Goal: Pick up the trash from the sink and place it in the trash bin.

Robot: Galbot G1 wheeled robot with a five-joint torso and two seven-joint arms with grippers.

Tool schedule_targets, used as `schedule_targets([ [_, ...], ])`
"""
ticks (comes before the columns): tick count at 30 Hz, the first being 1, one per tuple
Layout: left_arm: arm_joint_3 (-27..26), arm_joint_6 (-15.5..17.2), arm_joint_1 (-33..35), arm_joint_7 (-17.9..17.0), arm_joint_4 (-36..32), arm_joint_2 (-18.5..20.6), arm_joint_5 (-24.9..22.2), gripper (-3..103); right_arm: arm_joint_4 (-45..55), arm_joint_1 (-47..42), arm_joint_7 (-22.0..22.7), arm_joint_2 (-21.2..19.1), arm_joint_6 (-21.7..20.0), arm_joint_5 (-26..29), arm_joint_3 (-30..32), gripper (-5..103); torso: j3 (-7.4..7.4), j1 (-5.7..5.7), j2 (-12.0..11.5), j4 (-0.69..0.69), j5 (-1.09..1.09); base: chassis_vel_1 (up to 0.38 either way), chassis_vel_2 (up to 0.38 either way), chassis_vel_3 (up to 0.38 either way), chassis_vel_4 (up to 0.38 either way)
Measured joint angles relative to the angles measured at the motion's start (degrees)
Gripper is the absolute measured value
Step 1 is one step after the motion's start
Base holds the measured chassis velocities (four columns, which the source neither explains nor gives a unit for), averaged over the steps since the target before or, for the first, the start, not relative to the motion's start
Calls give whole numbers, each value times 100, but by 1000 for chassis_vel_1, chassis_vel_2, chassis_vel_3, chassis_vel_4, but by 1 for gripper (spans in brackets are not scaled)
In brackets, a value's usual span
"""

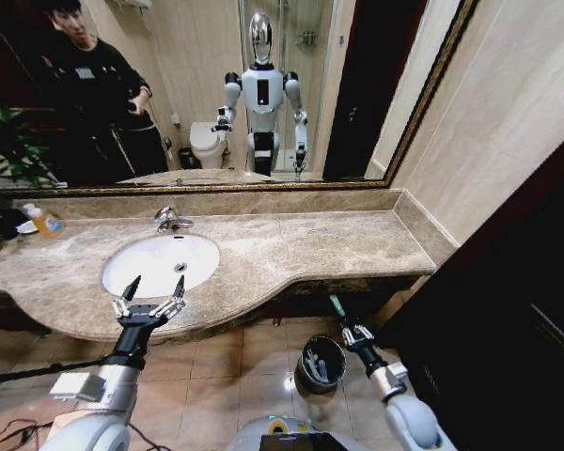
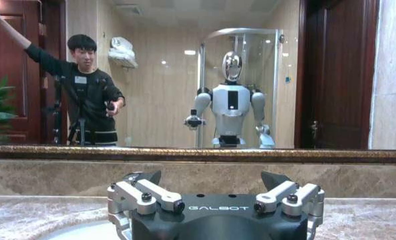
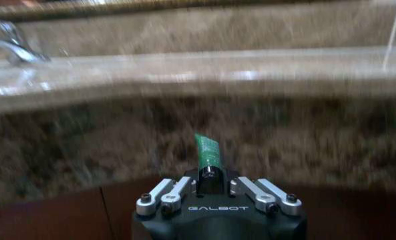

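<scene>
Right hand (image 1: pixel 343 319) pinches green trash (image 1: pixel 336 304) above trash bin (image 1: pixel 320 363).

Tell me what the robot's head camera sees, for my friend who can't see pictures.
The right tool is shut on a small dark green block, low beside the dark shiny round metal trash bin on the tiled floor. The left tool hangs open over the near edge of the white oval sink in the beige marble countertop.

Green trash block (image 3: pixel 207 150) is sticking up from between right gripper (image 1: pixel 343 324) fingers, clamped, tilted slightly. Dark metal bin (image 1: pixel 321 365) is standing on floor just below/beside it. White oval sink (image 1: pixel 160 263) is lying under left gripper (image 1: pixel 153 288).
</scene>
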Motion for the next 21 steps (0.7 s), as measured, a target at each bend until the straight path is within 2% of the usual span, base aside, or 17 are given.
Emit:
schedule_targets([
  [4, 0, 0, 0, 0, 0, 0, 0, 100, -693, 303, 109, 259, -6, -210, -37, 20, 0, 0, 0, 0, 2, 0, 0, 0, 0],
  [6, 0, 0, 0, 0, 0, 0, 0, 100, -1429, 592, 200, 466, 73, -461, -27, 20, 0, 0, 0, 0, 1, 0, 0, 0, 0],
  [12, 0, 0, 0, 0, -1, 0, 0, 100, -2507, 968, 388, 757, 188, -861, -13, 20, 0, 0, 0, 0, 1, 0, 0, 0, 0],
  [21, 0, 0, 0, 0, 0, 0, 0, 100, -3646, 1471, 493, 1040, 326, -1013, 33, 20, 0, 0, -1, 0, 1, 0, 0, 0, 0],
])
